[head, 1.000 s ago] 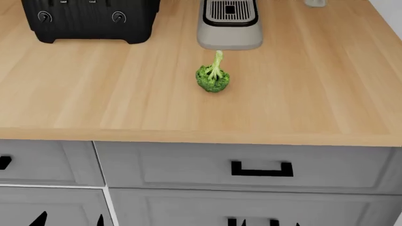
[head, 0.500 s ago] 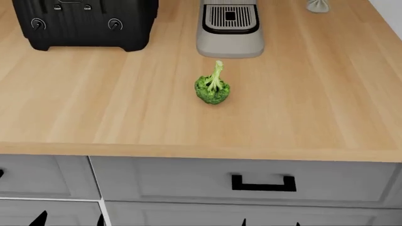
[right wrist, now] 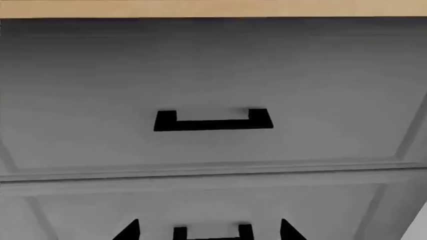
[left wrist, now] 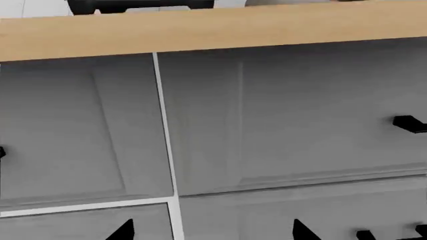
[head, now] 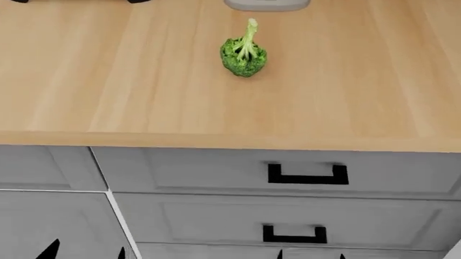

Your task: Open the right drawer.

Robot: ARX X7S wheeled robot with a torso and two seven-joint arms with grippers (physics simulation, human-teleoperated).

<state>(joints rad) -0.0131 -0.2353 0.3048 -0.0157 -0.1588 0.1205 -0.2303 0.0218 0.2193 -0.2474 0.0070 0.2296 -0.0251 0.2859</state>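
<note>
My head view has tilted down since a second ago, so the right drawer (head: 288, 171), shut under the worktop (head: 346, 86), faces my right pincer (right wrist: 209, 231), empty, fingers spread.

Head of broccoli (head: 243, 54) lying on the desk (head: 108, 81), its stalk pointing toward the rear, where the base of an appliance (head: 266, 4) stands just behind it. Below the desk's front edge, the right drawer (head: 216, 170) with its handle (head: 307, 175) at centre; a narrower drawer (head: 43, 167) adjoins it on the left. A second wide drawer (head: 216, 218) lies directly beneath, its handle (head: 294, 234) under the first.
</note>
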